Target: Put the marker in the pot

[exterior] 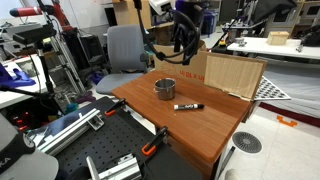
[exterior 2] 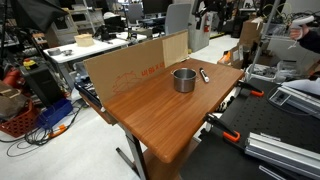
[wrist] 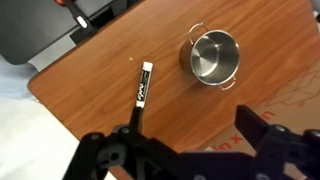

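Observation:
The marker (wrist: 142, 88) is a slim black stick with a whitish band; it lies flat on the wooden table. It also shows in both exterior views (exterior: 187, 106) (exterior 2: 205, 75). The grey metal pot (wrist: 213, 57) stands upright and empty a short way from it, seen too in both exterior views (exterior: 164, 89) (exterior 2: 184, 79). My gripper (wrist: 190, 135) is open and empty, high above the table, over the stretch between the marker and the cardboard. In an exterior view it hangs above the far side of the table (exterior: 181, 40).
A cardboard sheet (exterior: 228, 74) stands upright along one table edge, also seen in an exterior view (exterior 2: 125, 68). The wooden table (exterior 2: 160, 110) has black clamps (exterior: 150, 148) at its edge. Office chairs (exterior: 124, 50), desks and equipment surround it.

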